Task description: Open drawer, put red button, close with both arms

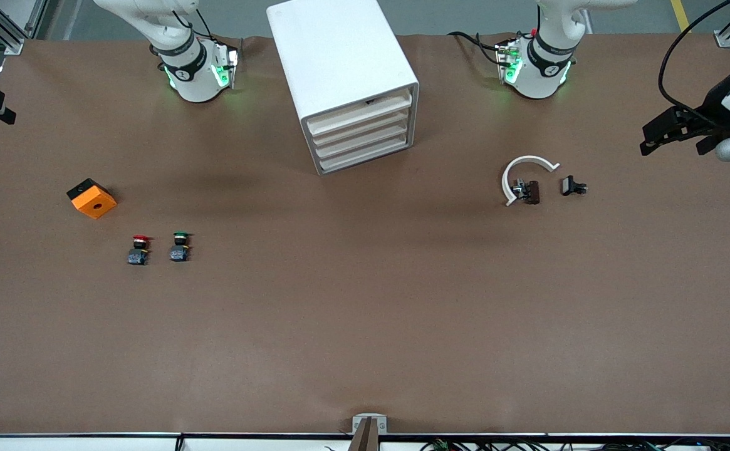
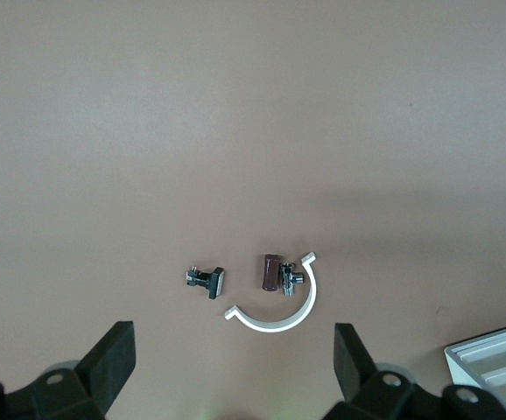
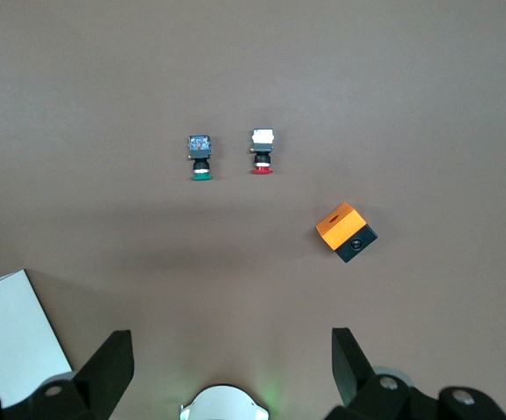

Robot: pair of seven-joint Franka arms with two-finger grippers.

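The red button [image 1: 140, 249] lies on the brown table toward the right arm's end, beside a green-capped button [image 1: 180, 246]. It also shows in the right wrist view [image 3: 262, 150]. The white drawer cabinet [image 1: 346, 81] stands between the two arm bases, and its four drawers are all shut. My right gripper [image 3: 231, 350] is open and empty, high over the table near its own base. My left gripper [image 2: 234, 350] is open and empty, high over the left arm's end of the table. It shows at the edge of the front view [image 1: 656, 138].
An orange and black box [image 1: 92, 198] lies near the buttons, farther from the camera. A white C-shaped clamp [image 1: 524, 175], a brown part [image 1: 531, 191] and a small black part [image 1: 573, 186] lie toward the left arm's end.
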